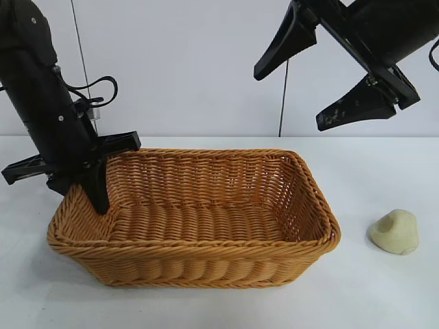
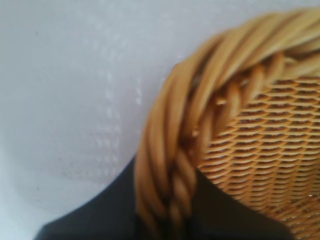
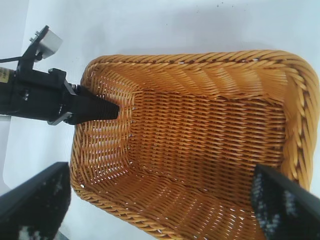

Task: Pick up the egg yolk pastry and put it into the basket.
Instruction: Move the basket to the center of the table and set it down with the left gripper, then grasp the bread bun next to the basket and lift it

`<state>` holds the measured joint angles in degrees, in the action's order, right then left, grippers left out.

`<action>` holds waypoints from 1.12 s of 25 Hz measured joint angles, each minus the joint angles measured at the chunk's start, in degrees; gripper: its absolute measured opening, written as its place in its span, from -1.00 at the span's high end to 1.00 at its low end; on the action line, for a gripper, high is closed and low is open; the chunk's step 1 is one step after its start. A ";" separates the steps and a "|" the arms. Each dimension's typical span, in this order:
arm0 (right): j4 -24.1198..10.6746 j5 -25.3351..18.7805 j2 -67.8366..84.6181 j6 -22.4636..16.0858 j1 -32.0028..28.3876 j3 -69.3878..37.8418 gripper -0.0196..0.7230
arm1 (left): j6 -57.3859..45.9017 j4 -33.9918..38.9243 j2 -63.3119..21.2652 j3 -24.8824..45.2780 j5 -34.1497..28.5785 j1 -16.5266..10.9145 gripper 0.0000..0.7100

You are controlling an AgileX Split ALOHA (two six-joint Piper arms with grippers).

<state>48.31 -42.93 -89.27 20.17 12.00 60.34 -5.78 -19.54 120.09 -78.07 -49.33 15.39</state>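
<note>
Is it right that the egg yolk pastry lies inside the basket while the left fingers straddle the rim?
Not quite. The exterior view shows the egg yolk pastry on the table, outside the basket, on the right arm's side. The left fingers do straddle the rim.

A white table (image 1: 384, 295) carries everything. The basket (image 1: 206, 264) rests on it left of centre, its long side across the scene, and takes up most of the middle. The pastry (image 1: 395, 232) lies directly on the table to the right of the basket, near its right end but apart from it, with bare white surface between them and around it.
</note>
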 joint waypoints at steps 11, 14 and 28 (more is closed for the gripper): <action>-0.06 -0.34 0.00 0.00 0.00 0.00 -0.92 | 0.00 0.69 -2.81 -2.09 -3.46 0.00 -0.86; -0.06 -0.38 0.00 0.00 0.00 0.00 -0.92 | 0.00 3.08 -4.40 -5.50 -7.79 0.00 -0.88; -0.06 -0.51 0.00 0.00 0.00 0.00 -0.92 | -2.15 18.54 -5.66 -18.46 -17.40 -1.56 -0.88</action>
<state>48.25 -43.44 -89.27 20.17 12.00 60.34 -7.93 -1.00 114.43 -96.52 -66.73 13.83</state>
